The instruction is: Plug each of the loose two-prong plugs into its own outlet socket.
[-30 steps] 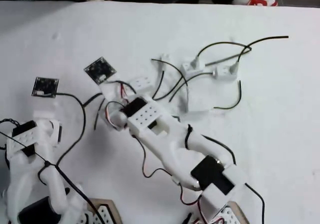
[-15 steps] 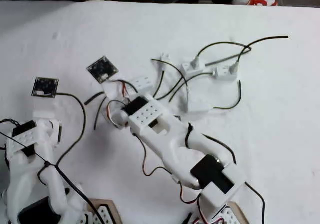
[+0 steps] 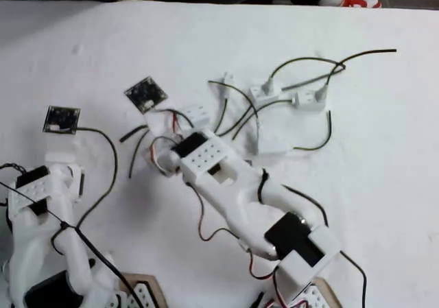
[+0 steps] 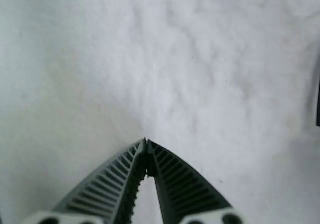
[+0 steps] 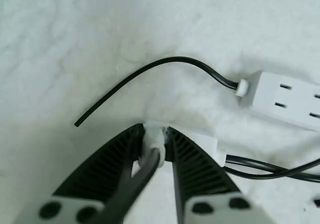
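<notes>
The right gripper (image 5: 154,131) pinches a small white two-prong plug (image 5: 151,142) just beside the white outlet block (image 5: 282,100); the plug looks light, rigid and seemingly slippery, so is best squeezed across its body, while the left gripper (image 4: 146,144), well apart from that block, has its fingers pressed together.

The table cloth (image 3: 82,33) was white. The right arm (image 3: 236,195) and the left arm (image 3: 34,226) were white with black motor blocks, and thin red wires (image 3: 201,226) ran on the right one. The cords (image 3: 309,61) were black. Two boards (image 3: 62,119) at the far left were black with pale dots. The power strip (image 5: 282,99) was white with dark slots. The right gripper (image 5: 154,132) had black ribbed fingers (image 5: 197,166); the plug (image 5: 151,144) was white. The left gripper (image 4: 146,144) was dark grey, ribbed too.
</notes>
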